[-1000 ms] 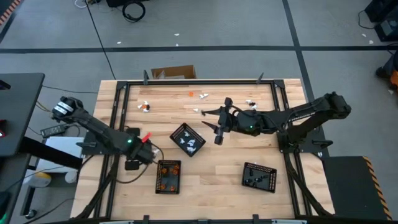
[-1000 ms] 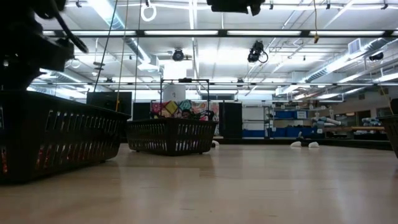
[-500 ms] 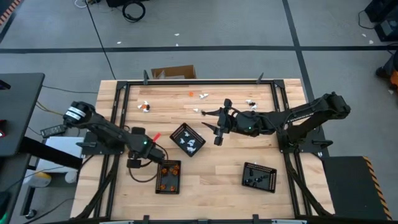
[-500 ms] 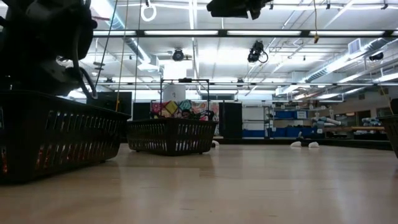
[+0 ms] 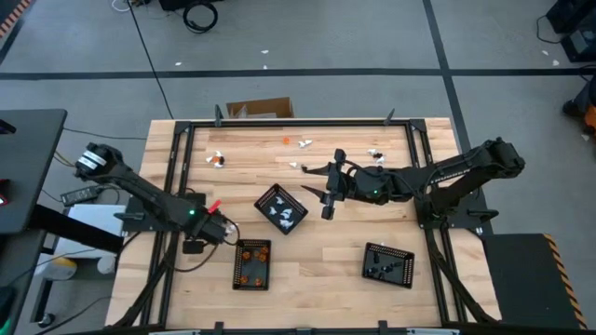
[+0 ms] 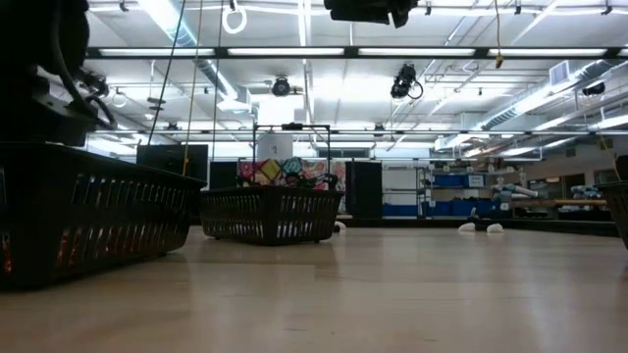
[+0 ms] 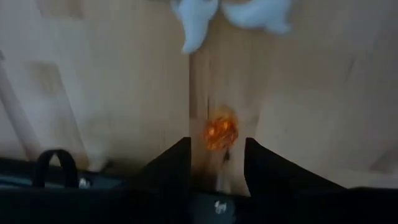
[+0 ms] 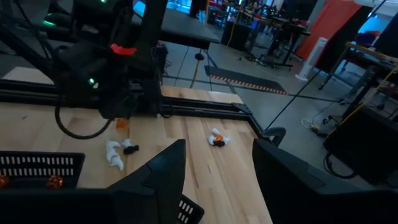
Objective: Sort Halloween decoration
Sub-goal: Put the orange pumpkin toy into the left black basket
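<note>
On the tabletop [image 5: 317,251] we see three black trays: a middle one [image 5: 281,208] with white pieces, a near-left one [image 5: 252,263] with orange pieces, and a near-right one [image 5: 388,263]. Our left tool [image 5: 226,232], beside the orange tray, is open over a small orange piece [image 7: 221,132]. Our right tool [image 5: 322,186] hovers with fingers apart, holding nothing. Loose pieces [image 5: 303,142] lie near the far edge.

no legible text showing anywhere, no labels, brand names, numbers or signs reading clearly on the table, trays, arms or the room behind
</note>
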Robot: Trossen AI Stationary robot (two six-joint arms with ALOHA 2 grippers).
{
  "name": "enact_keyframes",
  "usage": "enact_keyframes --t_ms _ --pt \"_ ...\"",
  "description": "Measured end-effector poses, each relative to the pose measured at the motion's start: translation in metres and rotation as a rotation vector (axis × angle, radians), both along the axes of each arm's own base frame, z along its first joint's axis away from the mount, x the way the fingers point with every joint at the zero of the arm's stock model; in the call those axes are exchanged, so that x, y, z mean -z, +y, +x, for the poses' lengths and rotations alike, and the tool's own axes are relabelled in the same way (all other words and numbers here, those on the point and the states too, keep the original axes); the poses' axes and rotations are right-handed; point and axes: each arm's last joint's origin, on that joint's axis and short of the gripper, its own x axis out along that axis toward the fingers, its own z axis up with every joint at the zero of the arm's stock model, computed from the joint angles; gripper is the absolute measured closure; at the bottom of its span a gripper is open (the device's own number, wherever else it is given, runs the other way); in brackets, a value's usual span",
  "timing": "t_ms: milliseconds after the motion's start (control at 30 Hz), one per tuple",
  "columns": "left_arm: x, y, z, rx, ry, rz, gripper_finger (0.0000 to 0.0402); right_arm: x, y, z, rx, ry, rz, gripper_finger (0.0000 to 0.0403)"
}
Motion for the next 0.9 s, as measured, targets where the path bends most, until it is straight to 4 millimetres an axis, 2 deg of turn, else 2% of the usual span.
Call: enact_keyframes --t_ms 133,267,400,733,900 --pt "0.005 0.003 -0.009 -0.034 -0.011 0.004 0.0246 0.0 0.0 0.0 -0.001 0.0 0.0 0.0212" --pt "0.015 0.003 -0.013 -0.139 -0.06 -0.014 0.0245 0.0 0.0 0.0 0.0 0.001 0.001 0.0212" --pt "0.015 0.0 -0.014 -0.181 -0.083 0.001 0.0236 0.0 0.0 0.0 -0.001 0.001 0.001 0.0212" --pt "0.02 -0.005 -0.018 -0.177 -0.089 -0.005 0.0169 0.0 0.0 0.0 -0.001 0.0 0.003 0.0212" --pt "0.026 -0.003 -0.02 -0.206 -0.092 -0.021 0.018 0.0 0.0 0.0 -0.001 0.0 0.003 0.0212"
